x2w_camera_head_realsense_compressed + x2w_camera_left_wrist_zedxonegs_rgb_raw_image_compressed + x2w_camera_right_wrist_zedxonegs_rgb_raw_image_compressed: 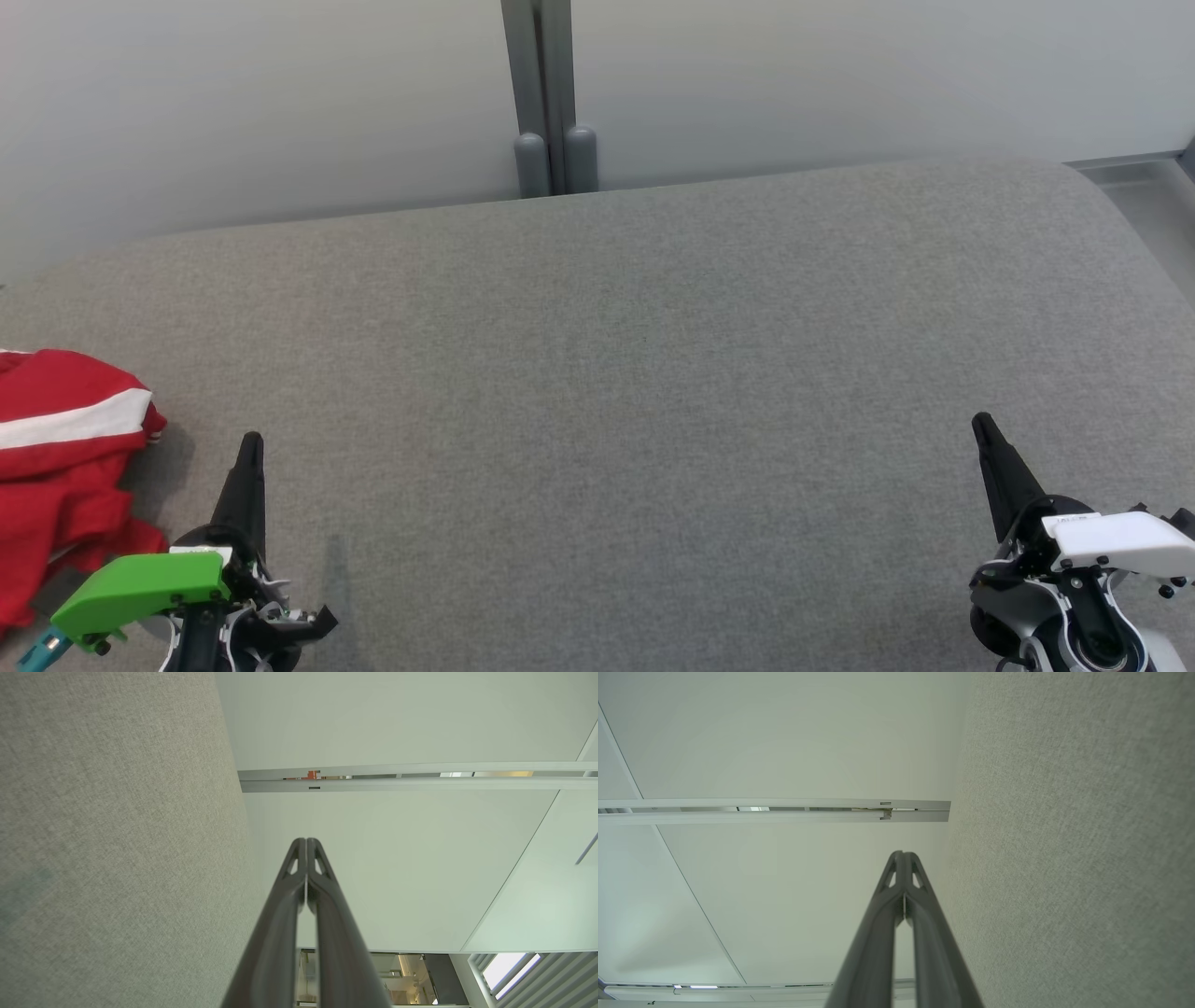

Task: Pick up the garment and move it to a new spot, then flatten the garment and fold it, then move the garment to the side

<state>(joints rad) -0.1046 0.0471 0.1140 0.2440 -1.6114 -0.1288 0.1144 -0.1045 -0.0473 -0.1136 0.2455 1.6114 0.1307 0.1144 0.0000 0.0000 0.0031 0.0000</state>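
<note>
Where the grey fabric surface (607, 373) reaches the left edge of the head view, a red garment (65, 467) lies in a crumpled heap, partly cut off by the frame. It is bright red with a white stripe (75, 420) across its upper part. Its folds are loose and bunched rather than flat.

The left tool (250, 443) sits at the lower left of the frame, just beside the garment on its right. Its two dark fingers are pressed together into one point aimed toward the top of the frame, clear of the cloth and holding nothing. A green cover (140, 588) sits at its base; whether that base touches the cloth cannot be told.

The right tool (982, 427) sits at the lower right, well apart from the garment. Its fingers are likewise pressed together and empty, leaning slightly toward the upper left, with a white cover (1120, 541) at its base.

In the left wrist view the fingers (280, 933) meet at their tips, with the fabric along the left side of the frame. In the right wrist view the fingers (878, 938) meet the same way, with the fabric along the right side.

Behind the surface, at the top of the head view, stands a pale wall (280, 93) with a grey post (549, 93) at its centre.
</note>
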